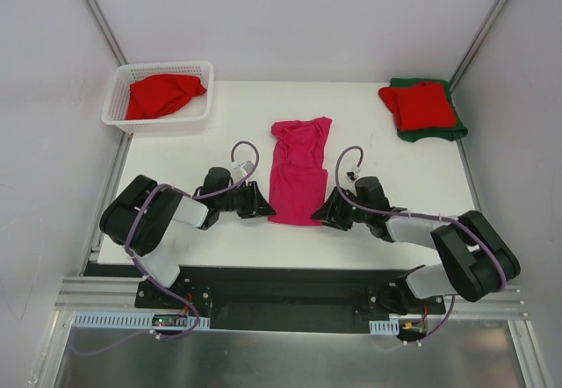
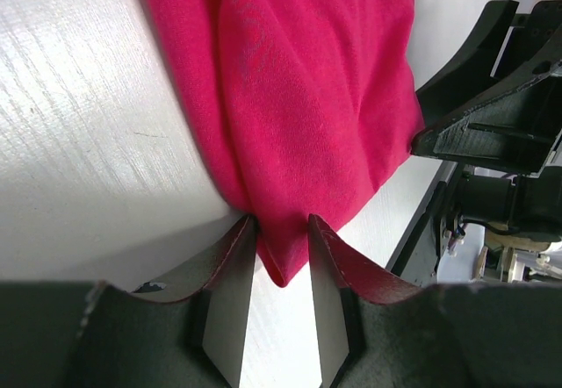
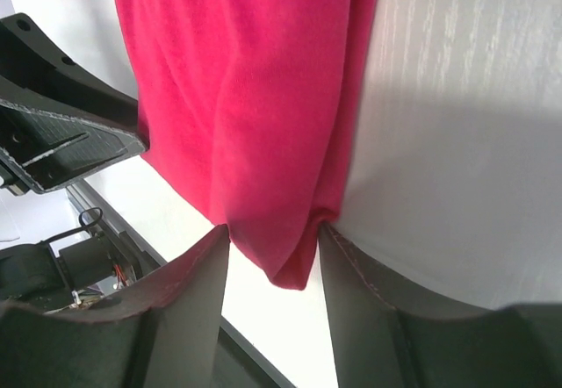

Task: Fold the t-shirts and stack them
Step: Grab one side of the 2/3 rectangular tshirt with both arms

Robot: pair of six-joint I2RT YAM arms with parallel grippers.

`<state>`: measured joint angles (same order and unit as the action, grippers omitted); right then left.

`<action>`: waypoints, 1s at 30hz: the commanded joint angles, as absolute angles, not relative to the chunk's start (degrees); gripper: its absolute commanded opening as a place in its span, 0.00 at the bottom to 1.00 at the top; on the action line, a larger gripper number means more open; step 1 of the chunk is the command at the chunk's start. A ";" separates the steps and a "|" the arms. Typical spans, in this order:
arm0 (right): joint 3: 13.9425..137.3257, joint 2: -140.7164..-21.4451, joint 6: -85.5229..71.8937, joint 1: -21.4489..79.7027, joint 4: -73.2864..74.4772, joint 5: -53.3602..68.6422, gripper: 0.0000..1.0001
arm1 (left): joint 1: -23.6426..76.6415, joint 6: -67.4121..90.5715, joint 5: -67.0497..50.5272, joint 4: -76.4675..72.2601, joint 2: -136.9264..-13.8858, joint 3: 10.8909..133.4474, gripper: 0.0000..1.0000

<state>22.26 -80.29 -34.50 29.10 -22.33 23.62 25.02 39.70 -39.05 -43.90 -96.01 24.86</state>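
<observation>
A pink t-shirt lies on the surface. Your left jaws are closing around its near left corner; your right jaws are still open around its near right corner.

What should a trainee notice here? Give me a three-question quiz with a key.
1. What do the left gripper and the right gripper each have between their open jaws?
2. True or false: the white basket is empty.
3. The t-shirt on top of the far-right stack is: A red, B pink, C white.
Key:
1. A near corner of the pink t-shirt, one corner each.
2. False: it holds a crumpled red t-shirt.
3. A: the folded red t-shirt lies on the dark green t-shirt.
</observation>
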 commanded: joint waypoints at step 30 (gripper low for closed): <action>20.92 -78.40 -33.13 29.00 -19.43 22.94 0.01 | 24.61 39.46 -40.17 -43.33 -96.51 23.03 0.00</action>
<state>21.21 -79.35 -33.82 29.10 -19.64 23.11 25.02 39.79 -38.98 -43.29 -96.55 24.38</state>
